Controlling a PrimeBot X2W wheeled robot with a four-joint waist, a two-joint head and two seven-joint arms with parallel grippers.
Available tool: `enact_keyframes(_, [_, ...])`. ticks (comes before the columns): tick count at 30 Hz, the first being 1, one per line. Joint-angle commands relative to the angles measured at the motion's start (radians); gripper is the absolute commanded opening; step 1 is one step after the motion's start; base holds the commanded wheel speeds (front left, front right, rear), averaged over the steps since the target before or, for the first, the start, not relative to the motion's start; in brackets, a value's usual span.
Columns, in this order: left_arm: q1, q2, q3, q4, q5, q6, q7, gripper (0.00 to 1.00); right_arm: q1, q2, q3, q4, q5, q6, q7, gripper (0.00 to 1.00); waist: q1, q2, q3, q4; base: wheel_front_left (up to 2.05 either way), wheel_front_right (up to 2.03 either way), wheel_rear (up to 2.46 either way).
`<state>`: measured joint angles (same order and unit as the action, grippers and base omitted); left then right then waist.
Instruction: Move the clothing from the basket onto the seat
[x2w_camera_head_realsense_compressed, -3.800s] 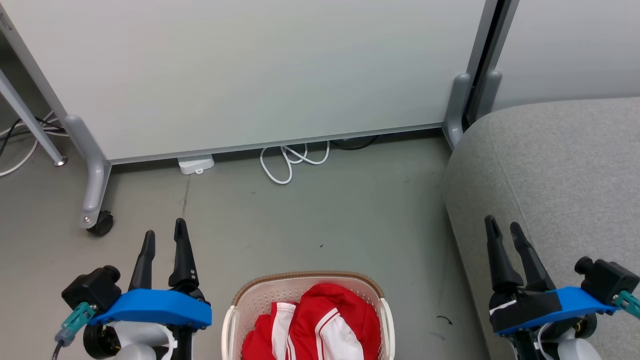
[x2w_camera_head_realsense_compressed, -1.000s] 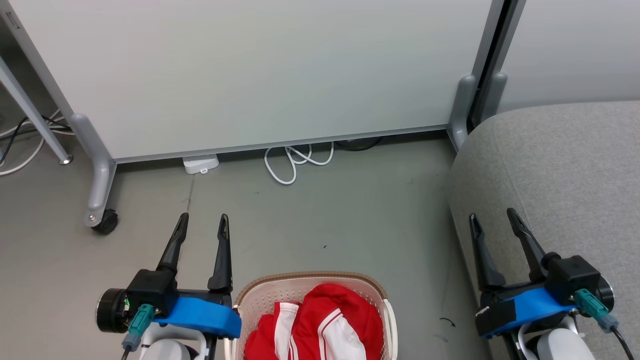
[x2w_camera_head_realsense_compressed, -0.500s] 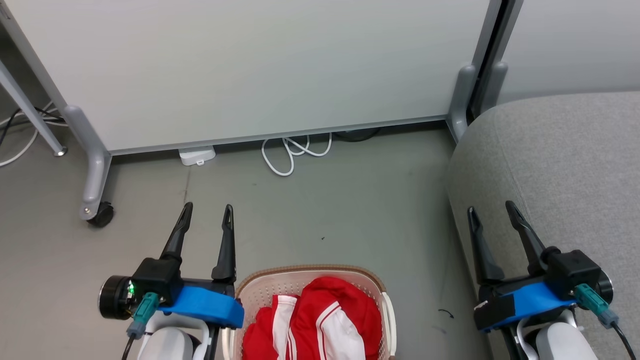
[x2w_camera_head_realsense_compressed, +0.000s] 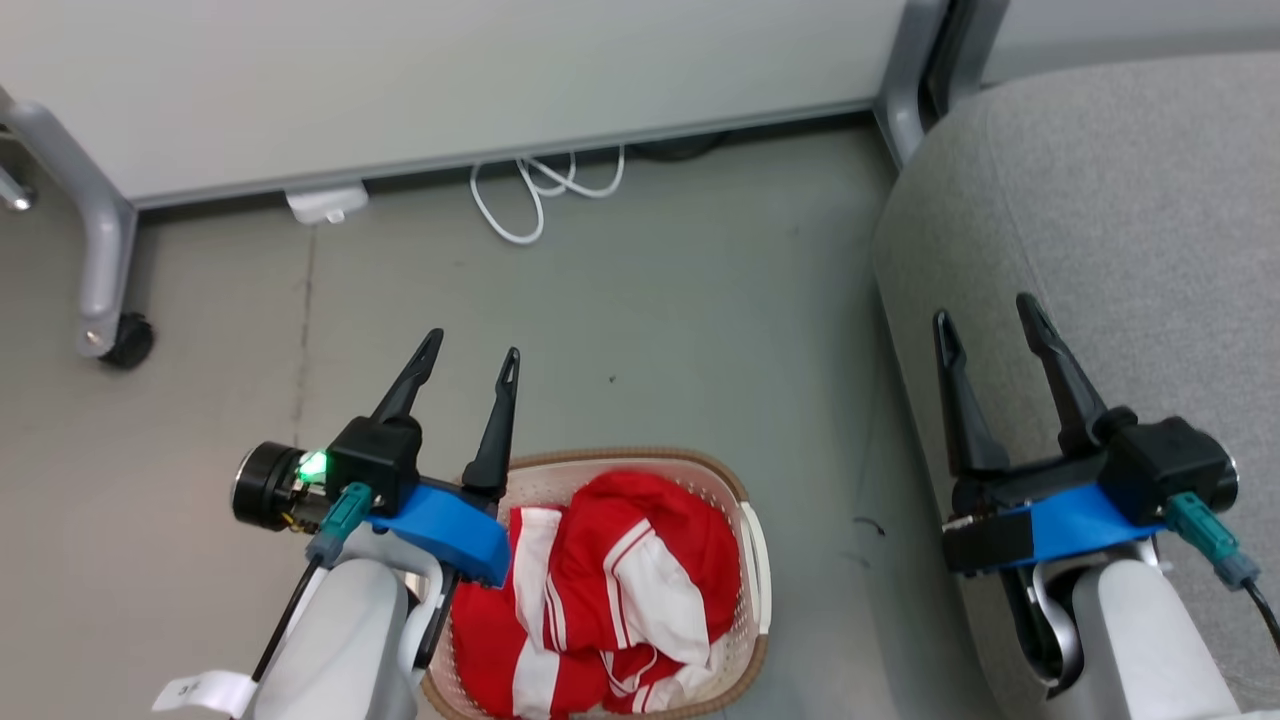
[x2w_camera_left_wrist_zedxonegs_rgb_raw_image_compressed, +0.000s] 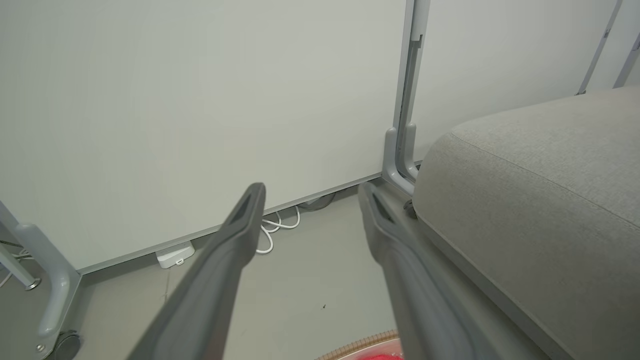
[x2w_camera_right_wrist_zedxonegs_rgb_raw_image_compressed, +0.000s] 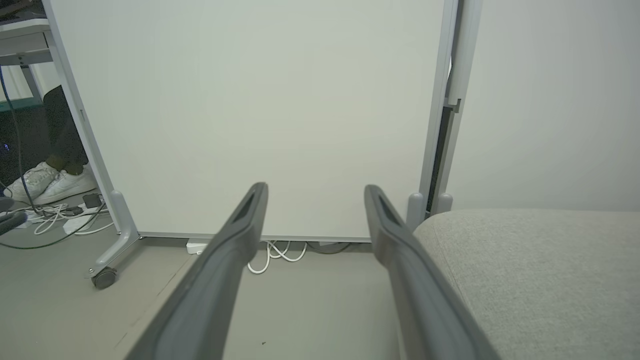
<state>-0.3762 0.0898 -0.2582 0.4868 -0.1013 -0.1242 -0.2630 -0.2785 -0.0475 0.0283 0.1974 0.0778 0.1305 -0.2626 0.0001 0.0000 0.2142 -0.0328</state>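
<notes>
Inside the basket (x2w_camera_head_realsense_compressed: 752, 560), red clothing (x2w_camera_head_realsense_compressed: 600, 590), both tools apart.

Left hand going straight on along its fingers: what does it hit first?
The left hand would probably meet the large pale partition panel near its bottom edge, above the coiled white cable; path looks free, depth unclear.

A pale partition panel (x2w_camera_head_realsense_compressed: 450, 80) on grey wheeled legs spans the top of the frame above a grey floor (x2w_camera_head_realsense_compressed: 680, 330); a white cable (x2w_camera_head_realsense_compressed: 548, 186) coils at its base, a black caster (x2w_camera_head_realsense_compressed: 127, 338) at left.
</notes>
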Motion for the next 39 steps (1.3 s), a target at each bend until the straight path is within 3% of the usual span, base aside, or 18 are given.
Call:
enact_keyframes(1, [-0.018, 0.005, -0.007, 0.009, -0.002, -0.008, -0.003, 1.0, -0.024, -0.005, 0.003, -0.006, -0.011, 0.001, -0.004, 1.0, -0.0001, 0.0, 0.05, -0.02, 0.0, 0.0, 0.0])
enact_keyframes(14, [-0.201, 0.061, -0.241, 0.252, -0.072, -0.006, -0.003, 1.0, -0.131, -0.005, 0.035, -0.055, -0.013, 0.0, -0.004, 1.0, -0.0001, 0.0, 0.254, -0.075, 0.0, 0.0, 0.0])
enact_keyframes(23, [-0.325, 0.063, -0.386, 0.446, -0.097, -0.006, -0.003, 1.0, -0.182, -0.005, 0.052, -0.085, -0.021, 0.0, -0.004, 1.0, -0.0001, 0.0, 0.38, -0.093, 0.0, 0.0, 0.0])
enact_keyframes(39, [-0.514, 0.066, -0.545, 0.726, -0.172, -0.006, -0.002, 1.0, -0.248, -0.004, 0.069, -0.166, -0.028, 0.0, -0.004, 1.0, -0.0001, 0.0, 0.593, -0.138, 0.0, 0.0, 0.0])
